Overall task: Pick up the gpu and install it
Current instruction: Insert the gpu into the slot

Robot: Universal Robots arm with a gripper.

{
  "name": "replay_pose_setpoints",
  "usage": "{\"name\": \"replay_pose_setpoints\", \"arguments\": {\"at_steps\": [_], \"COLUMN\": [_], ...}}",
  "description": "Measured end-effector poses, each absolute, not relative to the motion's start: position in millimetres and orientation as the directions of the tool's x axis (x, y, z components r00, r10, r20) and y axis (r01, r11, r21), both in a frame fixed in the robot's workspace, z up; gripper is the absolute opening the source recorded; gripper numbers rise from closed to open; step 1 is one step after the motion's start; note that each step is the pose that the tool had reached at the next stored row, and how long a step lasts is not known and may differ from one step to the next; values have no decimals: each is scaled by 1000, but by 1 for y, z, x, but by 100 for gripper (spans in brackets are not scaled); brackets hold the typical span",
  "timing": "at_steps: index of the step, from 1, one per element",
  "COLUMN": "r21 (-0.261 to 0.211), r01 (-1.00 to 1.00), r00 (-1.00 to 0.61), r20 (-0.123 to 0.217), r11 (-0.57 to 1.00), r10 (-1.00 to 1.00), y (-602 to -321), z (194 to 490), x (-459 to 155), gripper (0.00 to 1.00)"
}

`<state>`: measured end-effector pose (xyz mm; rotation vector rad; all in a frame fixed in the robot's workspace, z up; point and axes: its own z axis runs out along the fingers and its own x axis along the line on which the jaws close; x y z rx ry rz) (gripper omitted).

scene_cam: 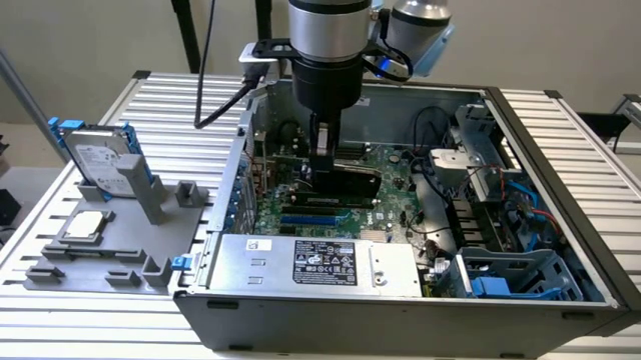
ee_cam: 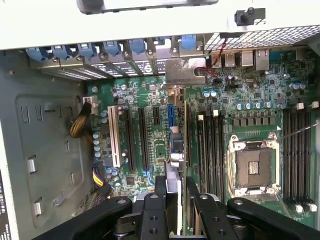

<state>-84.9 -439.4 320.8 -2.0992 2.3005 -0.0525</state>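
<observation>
Inside case, over motherboard: hand clamped on gpu, standing on edge along the slots, bracket at the rear wall; seated or not, cannot tell; drive and CPU outside on worktop

Only "DELL" on the motherboard is showing clearly enough to be read. A black label is lying on top of the power supply, carrying white print and rows of small symbols, all too fine to make out. A small white sticker is sitting just beside it, also unreadable. The hard drive is wearing a white label with dark print, likewise illegible.
</observation>
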Motion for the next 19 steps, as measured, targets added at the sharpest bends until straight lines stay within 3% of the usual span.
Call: {"name": "replay_pose_setpoints", "arguments": {"at_steps": [19], "r21": [-45], "r01": [-997], "r00": [-62], "r20": [3], "r11": [62], "r10": [-998], "y": [-441], "z": [290], "x": [-105], "gripper": [26]}}
